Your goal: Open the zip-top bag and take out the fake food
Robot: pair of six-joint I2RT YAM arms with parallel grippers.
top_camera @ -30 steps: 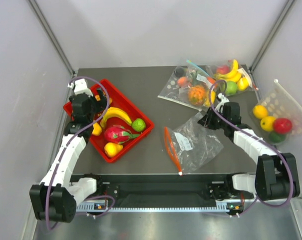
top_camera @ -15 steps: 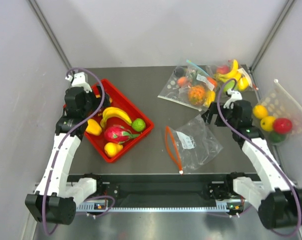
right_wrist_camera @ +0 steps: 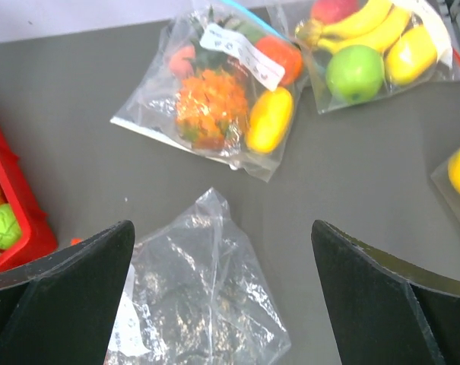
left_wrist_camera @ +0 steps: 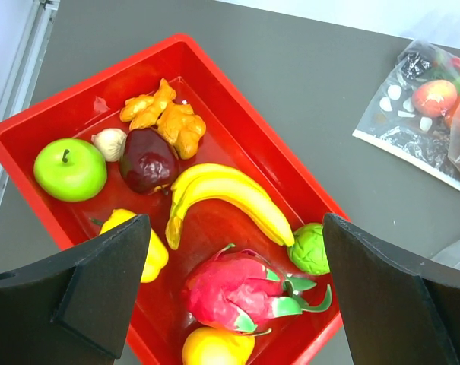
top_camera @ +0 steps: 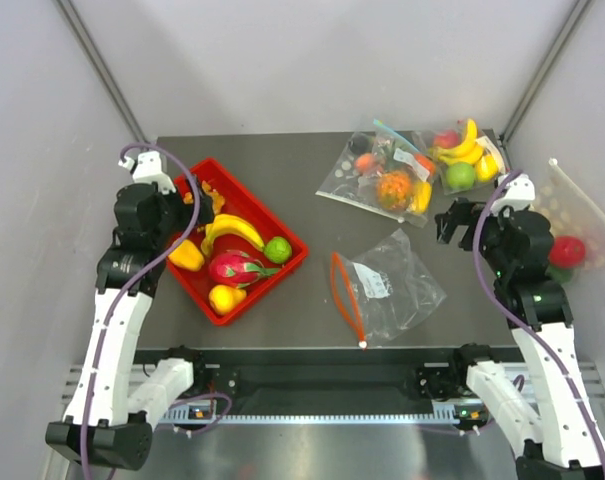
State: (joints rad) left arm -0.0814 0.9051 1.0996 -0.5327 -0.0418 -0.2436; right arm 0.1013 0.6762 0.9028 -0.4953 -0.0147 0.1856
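The zip-top bag [top_camera: 394, 283] is lying flat at lower centre of the top view, its orange-red zip strip [top_camera: 344, 298] curling loose on the left, which suggests the mouth is open. Its clear, crinkly film is sagging slack; it appears emptied, though the creases may be hiding something.

The right gripper [right_wrist_camera: 222, 251] is hanging above the bag's far corner with jaws spread wide, gripping nothing.

At the left, the fake food [left_wrist_camera: 147, 160] is sitting in the glossy red tray [left_wrist_camera: 214, 224]: a smooth green apple [left_wrist_camera: 70, 169] and lumpy orange segment pieces [left_wrist_camera: 165, 114], gathered where the walls are stopping them from rolling. The left gripper [left_wrist_camera: 236, 251] is hovering over them, fully open and empty.
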